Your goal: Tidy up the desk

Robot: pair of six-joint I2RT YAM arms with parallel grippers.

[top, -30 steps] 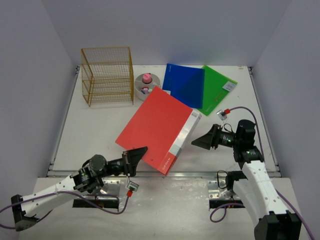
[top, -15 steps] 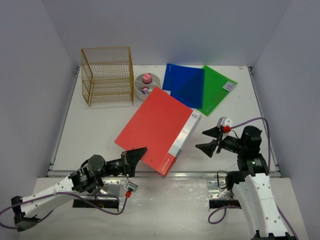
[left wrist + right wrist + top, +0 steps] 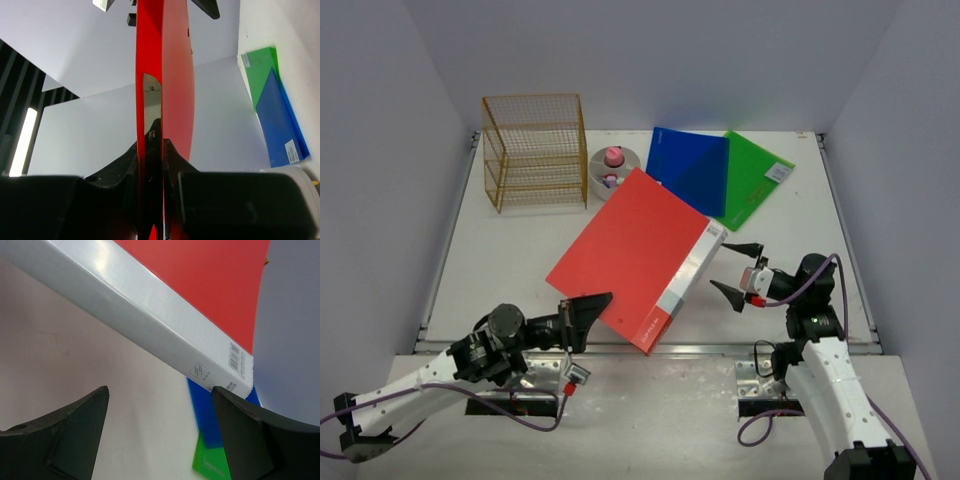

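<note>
Centrally, flat matte white table [image 3: 520, 260] within pale walls [image 3: 380, 150]; left claw [image 3: 591, 306] clamped on smooth red binder [image 3: 630, 250], right claw [image 3: 737, 270] spread apart.

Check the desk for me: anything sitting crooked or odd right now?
Yes. The red binder is held diagonally above the desk, its near edge pinched by the left gripper. Behind it, the blue folder overlaps the green folder, both skewed.

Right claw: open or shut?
Open. The right claw shows both fingers wide apart, gripping nothing; the red binder lies beyond them.
</note>
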